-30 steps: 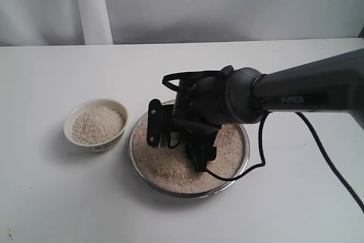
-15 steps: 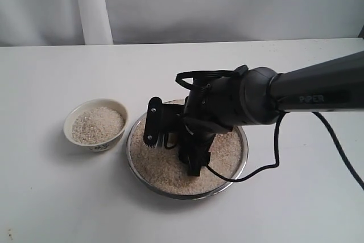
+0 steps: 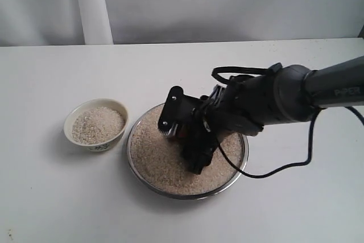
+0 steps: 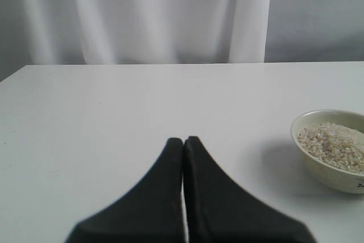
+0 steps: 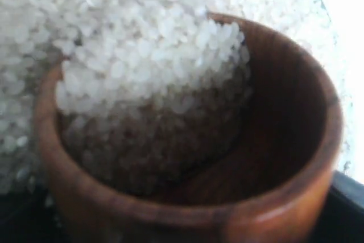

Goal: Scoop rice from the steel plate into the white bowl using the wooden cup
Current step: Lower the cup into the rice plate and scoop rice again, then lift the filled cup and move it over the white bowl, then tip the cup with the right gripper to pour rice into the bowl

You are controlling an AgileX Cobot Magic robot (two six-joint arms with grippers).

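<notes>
The steel plate (image 3: 187, 196) lies mid-table, filled with rice (image 3: 151, 152). My right gripper (image 3: 183, 138) is down in it, shut on the wooden cup (image 5: 296, 140), which the fingers mostly hide in the exterior view. In the right wrist view the cup is tipped into the rice (image 5: 153, 66), and grains fill about half of its dark inside. The white bowl (image 3: 85, 142) stands left of the plate and holds rice. My left gripper (image 4: 183, 140) is shut and empty above bare table, with the white bowl (image 4: 327, 174) off to its side.
A black cable (image 3: 284, 169) loops from the right arm over the plate's right rim onto the table. A pale curtain (image 3: 227, 4) hangs behind the table's far edge.
The right gripper has stayed nearly in place over the plate and its wrist has turned, turning the cup in the rice. The bowl has not moved.
</notes>
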